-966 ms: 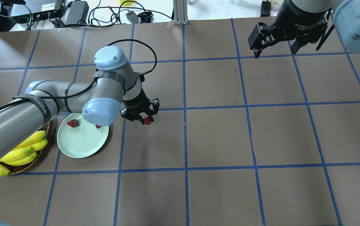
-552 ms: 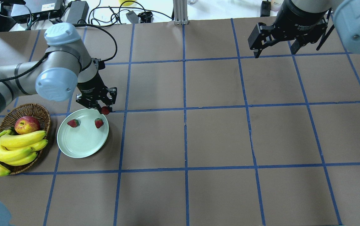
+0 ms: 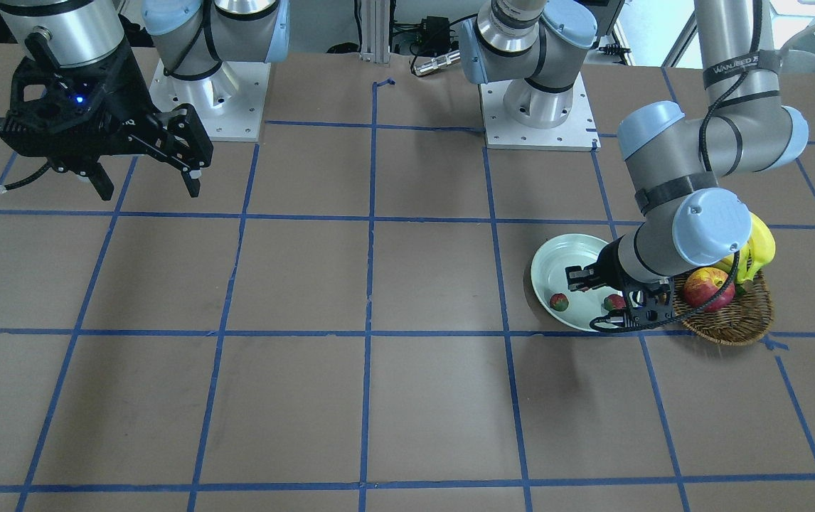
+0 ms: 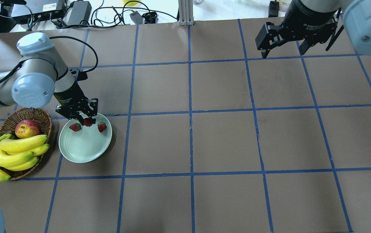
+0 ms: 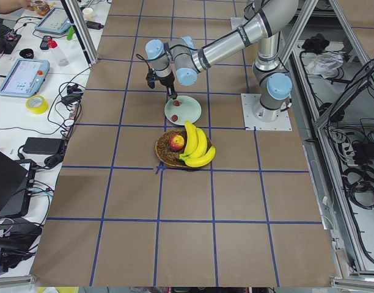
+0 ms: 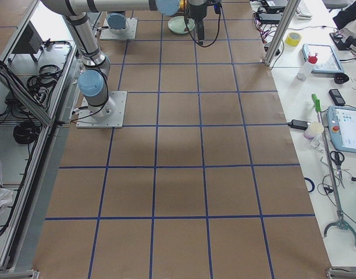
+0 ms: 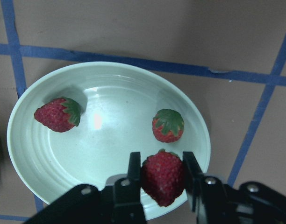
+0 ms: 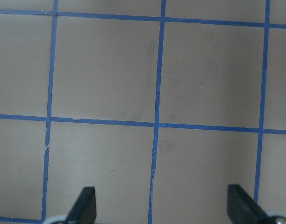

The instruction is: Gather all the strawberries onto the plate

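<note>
The pale mint-green plate (image 4: pixel 85 149) sits at the table's left and also shows in the left wrist view (image 7: pixel 115 135). Two strawberries lie in it, one (image 4: pixel 75 127) (image 7: pixel 57 115) on its left side and one (image 4: pixel 102 127) (image 7: pixel 168 125) on its right. My left gripper (image 4: pixel 87 121) (image 7: pixel 161 179) is shut on the third strawberry (image 4: pixel 88 122) (image 7: pixel 162 176) and holds it just above the plate's far part, between the other two. My right gripper (image 4: pixel 284 51) (image 8: pixel 164 205) is open and empty over bare table at the far right.
A brown wicker basket (image 4: pixel 43 116) with a red-yellow apple (image 4: pixel 27 128) and a bunch of bananas (image 4: pixel 14 152) stands just left of the plate. Cables and power boxes (image 4: pixel 78 13) lie beyond the table's far edge.
My left arm has swung left with the strawberry in its gripper, from right of the plate to over the plate's far part. The right arm has not moved.
</note>
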Robot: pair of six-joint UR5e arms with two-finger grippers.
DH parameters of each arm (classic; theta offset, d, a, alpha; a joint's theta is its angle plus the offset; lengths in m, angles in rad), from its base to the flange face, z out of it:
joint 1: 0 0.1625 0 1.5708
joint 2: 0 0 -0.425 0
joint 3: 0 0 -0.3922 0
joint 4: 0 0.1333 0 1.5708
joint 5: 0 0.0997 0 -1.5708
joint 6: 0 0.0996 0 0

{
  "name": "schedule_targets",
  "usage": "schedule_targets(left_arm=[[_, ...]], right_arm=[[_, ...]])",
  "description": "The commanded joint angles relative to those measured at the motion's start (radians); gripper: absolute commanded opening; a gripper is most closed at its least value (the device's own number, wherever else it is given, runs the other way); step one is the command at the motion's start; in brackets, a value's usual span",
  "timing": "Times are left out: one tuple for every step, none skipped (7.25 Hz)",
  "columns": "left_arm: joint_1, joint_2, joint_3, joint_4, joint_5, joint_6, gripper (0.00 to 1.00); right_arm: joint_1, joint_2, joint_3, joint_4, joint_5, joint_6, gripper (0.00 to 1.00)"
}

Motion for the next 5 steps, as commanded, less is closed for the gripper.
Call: schedule_targets(left_arm=[[0.008, 0.008, -0.004, -0.014, 0.008, 0.002, 1.0], [0.007, 0.022, 0.004, -0.019, 0.006, -0.001, 1.0], [-0.006, 0.042, 0.008, -0.013, 0.006, -0.01, 1.0], [-0.007, 0.076, 0.033, -0.02, 0.008, -0.015, 1.0], [-0.015, 0.114, 0.098, -0.107, 0.008, -0.019, 1.0]], right_arm=[[0.0, 0.0, 0.001, 0.0, -0.001, 0.0, 1.0], [0.0, 0.0, 0.001, 0.0, -0.001, 0.0, 1.0], [0.0, 0.0, 0.001, 0.0, 0.0, 0.0, 1.0], [0.0, 0.0, -0.001, 0.0, 0.0, 0.0, 1.0], [0.0, 0.0, 0.0, 0.0, 0.0, 0.0, 1.0]])
